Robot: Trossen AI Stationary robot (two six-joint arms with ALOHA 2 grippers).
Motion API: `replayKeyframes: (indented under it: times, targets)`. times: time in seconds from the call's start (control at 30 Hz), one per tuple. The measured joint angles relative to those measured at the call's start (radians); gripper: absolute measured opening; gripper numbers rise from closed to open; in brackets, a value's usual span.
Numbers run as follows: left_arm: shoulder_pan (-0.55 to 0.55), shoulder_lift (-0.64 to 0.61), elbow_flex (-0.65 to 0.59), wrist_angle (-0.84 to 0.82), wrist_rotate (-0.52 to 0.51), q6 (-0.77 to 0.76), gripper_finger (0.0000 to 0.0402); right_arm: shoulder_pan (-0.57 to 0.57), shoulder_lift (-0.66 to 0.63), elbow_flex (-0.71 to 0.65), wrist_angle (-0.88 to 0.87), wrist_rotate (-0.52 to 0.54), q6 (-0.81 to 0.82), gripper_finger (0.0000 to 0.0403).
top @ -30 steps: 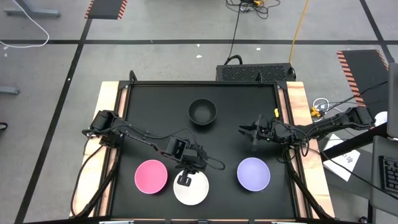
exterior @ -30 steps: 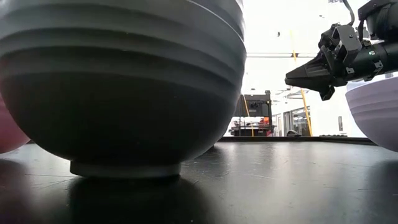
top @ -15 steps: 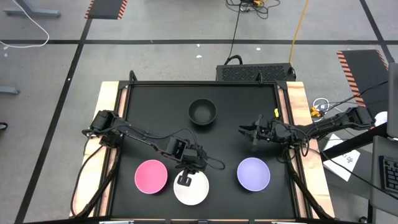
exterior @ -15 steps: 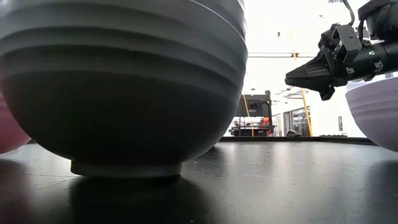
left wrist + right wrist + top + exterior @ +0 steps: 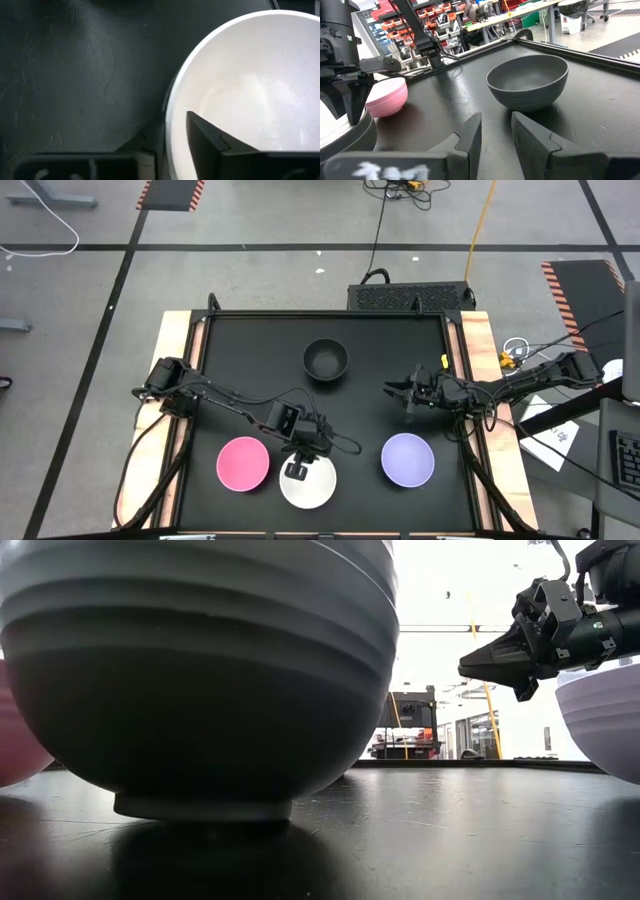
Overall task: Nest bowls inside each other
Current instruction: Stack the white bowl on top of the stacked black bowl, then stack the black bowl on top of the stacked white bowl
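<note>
4 bowls seen from above: 1 black, 1 pink, 1 white, 1 lavender.
Round black plastic bowl point(image 5: 325, 360) sat upper centre; pink bowl point(image 5: 243, 463), white bowl point(image 5: 308, 484) & lavender bowl point(image 5: 407, 459) in a row along bottom. White one had a dark outside. Left gripper point(image 5: 298, 471) straddled white rim, fingers slightly apart. Right gripper point(image 5: 400, 392), centre-right, fingers apart, empty. White marking on it unreadable.

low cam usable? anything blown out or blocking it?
Low view: a bowl right at the lens fills the left half, its black underside in deep shadow; the room behind is blown out white. High view: evenly lit, black table without glare.
</note>
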Motion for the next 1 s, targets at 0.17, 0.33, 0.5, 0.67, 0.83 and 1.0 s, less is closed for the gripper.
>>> replayKeyframes:
  times: [0.17, 0.33, 0.5, 0.67, 0.83, 1.0]
  targets:
    - [0.0, 0.001, 0.002, 0.0, -0.001, 0.001, 0.012, 0.0, 0.0, 0.0, 0.0, 0.0, 0.0, 0.0098]
    - [0.0, 0.0, 0.003, 0.007, -0.003, 0.002, 0.0151, 0.0, 0.0, 0.0, 0.0, 0.0, 0.0, 0.0098]
    - [-0.001, -0.02, 0.005, 0.011, -0.011, 0.012, 0.0178, 0.0, 0.0, 0.0, 0.0, 0.0, 0.0, 0.0098]
    - [-0.002, -0.07, 0.005, 0.003, -0.041, 0.032, 0.0199, 0.0, 0.0, 0.0, 0.0, 0.0, 0.003, 0.0098]
    - [0.009, -0.174, 0.006, -0.074, -0.134, 0.064, 0.0209, 0.0, 0.001, 0.0, -0.001, 0.0, 0.003, 0.0098]
    - [0.053, -0.295, -0.025, -0.094, -0.172, 0.028, 0.0209, 0.0, 0.0, 0.0, 0.0, 0.0, 0.003, 0.0098]
